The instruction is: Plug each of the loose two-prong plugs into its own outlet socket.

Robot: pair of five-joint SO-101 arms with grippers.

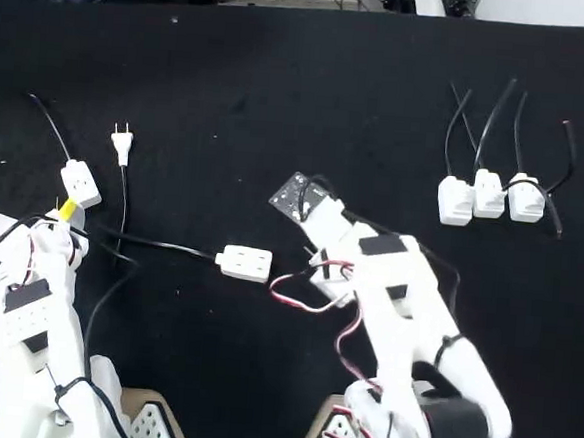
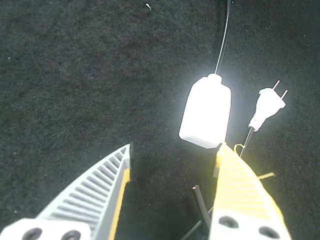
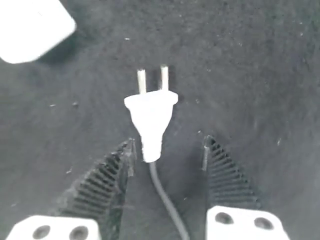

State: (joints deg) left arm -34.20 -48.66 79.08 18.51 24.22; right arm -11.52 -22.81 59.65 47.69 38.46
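Two-prong plug (image 3: 150, 117) lay flat on the dark surface (image 1: 280, 98), squarely between the fingers of the right end effector (image 3: 169, 142). That end effector was partly open and held nothing, with a gap on either side of the plug's body. The plug's long axis ran straight along the end effector's own reach, prongs pointing away from the wrist and cord trailing back between the fingers. The line-up looked good: a closing pinch would likely have met the narrow neck across its width. Just past the prongs and off to one side, apart from them, sat a white socket body. Judging from the high view, that was the centre outlet socket (image 1: 244, 263), at 9 o'clock of the right arm's wrist.

On the other side, the left end effector (image 2: 173, 146) was partly open, and empty. The left outlet socket (image 2: 206, 117) lay just ahead of it, its near corner right by one fingertip, though contact could not be told. In the high view that socket sat at about 12 o'clock of the left end effector. The other loose plug (image 1: 122, 145) was farther out at 1 o'clock, prongs toward 12, so the left arm was clearly the nearer one for it.

A row of three sockets (image 1: 488, 196) stood at 2 o'clock on the surface, cords attached. They were too small to tell whether plugs were seated.
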